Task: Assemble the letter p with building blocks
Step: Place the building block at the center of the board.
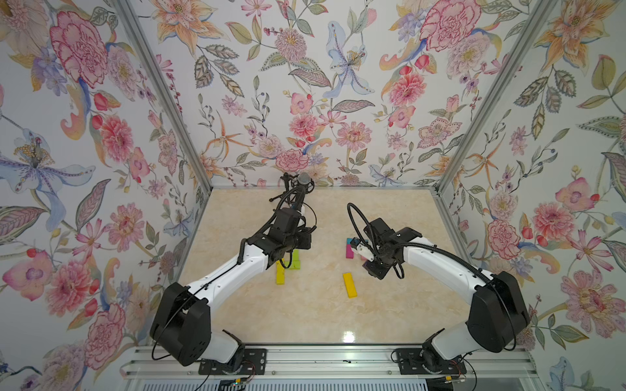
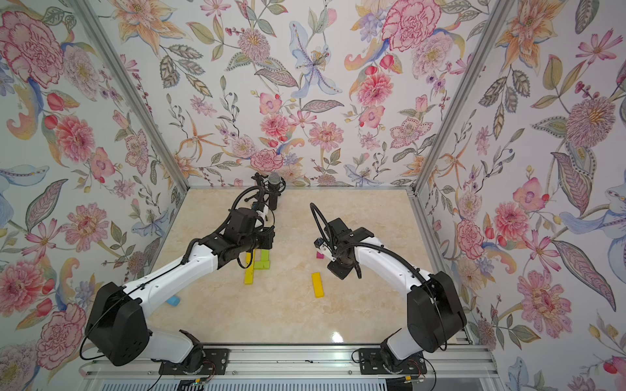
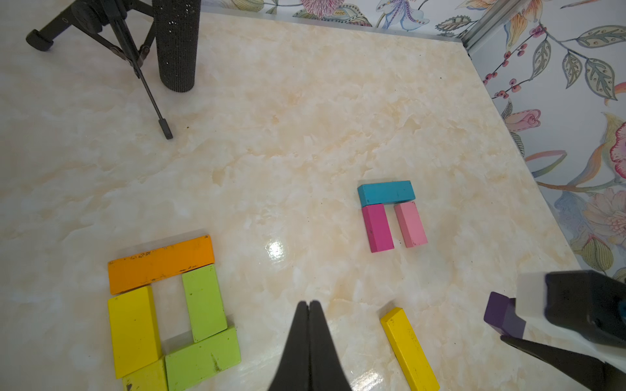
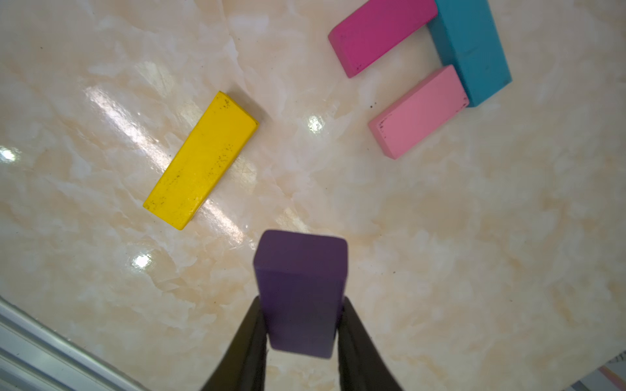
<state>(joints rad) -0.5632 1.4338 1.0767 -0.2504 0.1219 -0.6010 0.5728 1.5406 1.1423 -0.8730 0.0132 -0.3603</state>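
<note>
So, right arm (image 1: 440, 264) reaching inward, wrist tipped down, right tool (image 4: 301, 303) clamped on purple block (image 4: 300, 270), probably just off surface (image 4: 440, 237), hard to say. Left arm (image 1: 230, 267) stretched over orange-yellow-green cluster (image 3: 159, 264), left tool (image 3: 308, 304) pinched shut, empty. Loose yellow block (image 4: 203, 159) between arms; teal block (image 4: 471, 47) capping magenta block (image 4: 379, 34) and pink block (image 4: 420, 111) near held block. Microphone (image 3: 176, 44) at back.

No legible text or markings.
</note>
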